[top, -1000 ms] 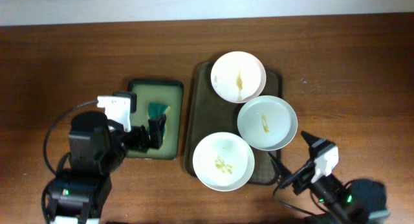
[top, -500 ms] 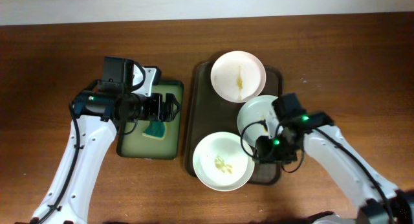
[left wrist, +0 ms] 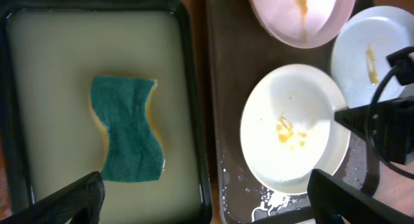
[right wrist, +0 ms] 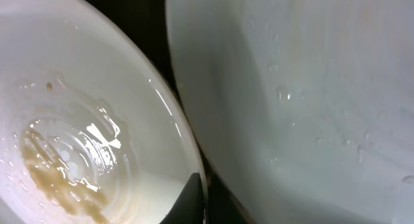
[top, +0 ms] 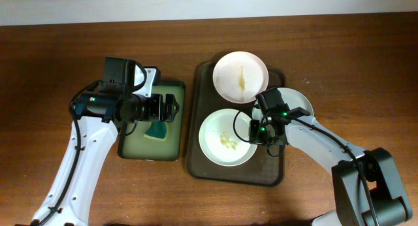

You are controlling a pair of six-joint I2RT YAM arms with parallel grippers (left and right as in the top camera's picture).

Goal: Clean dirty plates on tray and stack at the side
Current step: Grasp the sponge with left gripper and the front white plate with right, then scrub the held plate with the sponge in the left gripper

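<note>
Three white plates sit on the dark brown tray (top: 219, 175). The front plate (top: 222, 140) has yellowish smears in its middle, and my right gripper (top: 257, 131) is shut on its right rim. In the right wrist view one dark finger (right wrist: 187, 201) lies inside that rim of the smeared plate (right wrist: 71, 120), and the other finger shows just outside it. A second plate (top: 295, 100) lies just to the right, partly under my right arm. The third plate (top: 241, 76), streaked, sits at the tray's far end. My left gripper (top: 171, 108) hovers open over a teal sponge (left wrist: 126, 130).
The sponge (top: 157, 130) lies in a smaller green-lined tray (top: 134, 147) left of the brown tray (left wrist: 226, 88). White wet smears mark the brown tray's near floor (left wrist: 275, 201). Bare wooden table (top: 353, 63) surrounds both trays.
My right gripper has closed on the front plate's rim, and that plate has slid from the tray's near edge toward its middle. The right-hand plate shifted outward. My left arm holds over the sponge.
</note>
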